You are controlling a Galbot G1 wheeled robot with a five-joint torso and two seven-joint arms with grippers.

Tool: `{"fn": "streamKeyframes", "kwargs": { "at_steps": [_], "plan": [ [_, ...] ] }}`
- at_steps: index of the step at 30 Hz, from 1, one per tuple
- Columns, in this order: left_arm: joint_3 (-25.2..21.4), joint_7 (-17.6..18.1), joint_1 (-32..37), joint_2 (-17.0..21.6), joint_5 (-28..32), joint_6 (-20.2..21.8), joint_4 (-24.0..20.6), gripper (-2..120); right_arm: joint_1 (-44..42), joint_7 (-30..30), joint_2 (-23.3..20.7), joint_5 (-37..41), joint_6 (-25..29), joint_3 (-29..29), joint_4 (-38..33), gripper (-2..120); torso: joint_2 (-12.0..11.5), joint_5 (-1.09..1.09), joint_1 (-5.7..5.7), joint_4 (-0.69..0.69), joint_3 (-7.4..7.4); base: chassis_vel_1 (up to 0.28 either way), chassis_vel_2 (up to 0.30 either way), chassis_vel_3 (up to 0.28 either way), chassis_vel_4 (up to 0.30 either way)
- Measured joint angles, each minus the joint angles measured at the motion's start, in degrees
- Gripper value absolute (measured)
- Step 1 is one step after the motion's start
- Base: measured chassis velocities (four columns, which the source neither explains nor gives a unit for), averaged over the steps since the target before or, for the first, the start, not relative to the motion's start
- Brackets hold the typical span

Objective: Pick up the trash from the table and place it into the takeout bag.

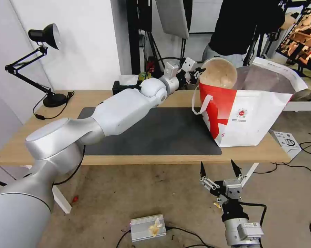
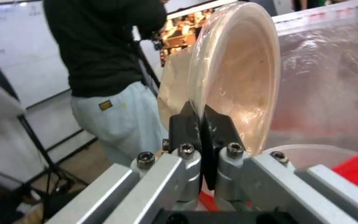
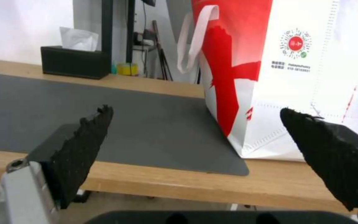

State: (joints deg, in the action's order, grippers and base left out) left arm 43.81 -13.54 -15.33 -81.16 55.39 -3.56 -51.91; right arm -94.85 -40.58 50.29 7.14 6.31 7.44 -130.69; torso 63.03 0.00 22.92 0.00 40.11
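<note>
Left gripper: the left gripper (image 2: 203,124) was clamped on the rim of the shallow translucent plastic bowl (image 1: 218,73), its black fingers (image 2: 183,124) pressed together on the thin edge, out at the end of the long extended left arm (image 1: 127,106).
Bowl's pose: held on edge, nearly upright, just beyond the gripper and right above the open mouth of the takeout bag (image 1: 246,119); judged, this pose let it slip down into the bag edgewise.
Bag: standing upright directly below and past the left gripper, mouth spread, silver foil lining (image 2: 328,81) showing, white loop handle (image 1: 198,101) hanging on the side nearest the gripper.
Inside the bag: a pale round rim (image 2: 311,154) sat below the held bowl, likely another piece of trash; not certain.
Right gripper: the right gripper (image 1: 221,171) was held level in front of the surface's front edge, fingers wide apart and holding nothing, pointed towards the bag.
Surface: a light-wood surface (image 1: 31,137) with a dark grey mat (image 1: 162,134); the bag rested partly on the mat's end.
Beyond the left gripper's arm: a black tissue box (image 3: 74,60) by the back edge, and a black desk lamp (image 1: 41,62) farther off.
Room: white wall, cables on a concrete floor, a person in dark top behind the bag, touching nothing.
</note>
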Motion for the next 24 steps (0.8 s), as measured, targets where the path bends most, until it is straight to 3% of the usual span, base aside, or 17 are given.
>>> {"fn": "streamKeyframes", "kwargs": {
  "at_steps": [11,15,24],
  "plan": [
    [1.2,-2.9,-0.9,-1.0,-5.7,-2.1,1.1,3,0.0,0.0,0.0,0.0,0.0,0.0,0.0,100,0.0,0.01,0.0,0.0,0.0,0.0,0.0,0.0,0.0],
    [1.5,-1.6,-1.1,-0.9,-6.4,-2.8,0.5,23,0.0,0.0,0.0,0.0,0.0,0.0,0.0,100,0.0,0.0,0.0,-0.01,0.0,0.0,0.0,0.0,0.0],
    [2.0,-1.0,-1.9,-0.1,-6.7,-3.7,-0.4,53,0.0,0.0,0.0,0.0,0.0,0.0,0.0,100,0.0,0.0,0.0,0.0,0.0,0.0,0.0,0.0,0.0]
  ]
}}
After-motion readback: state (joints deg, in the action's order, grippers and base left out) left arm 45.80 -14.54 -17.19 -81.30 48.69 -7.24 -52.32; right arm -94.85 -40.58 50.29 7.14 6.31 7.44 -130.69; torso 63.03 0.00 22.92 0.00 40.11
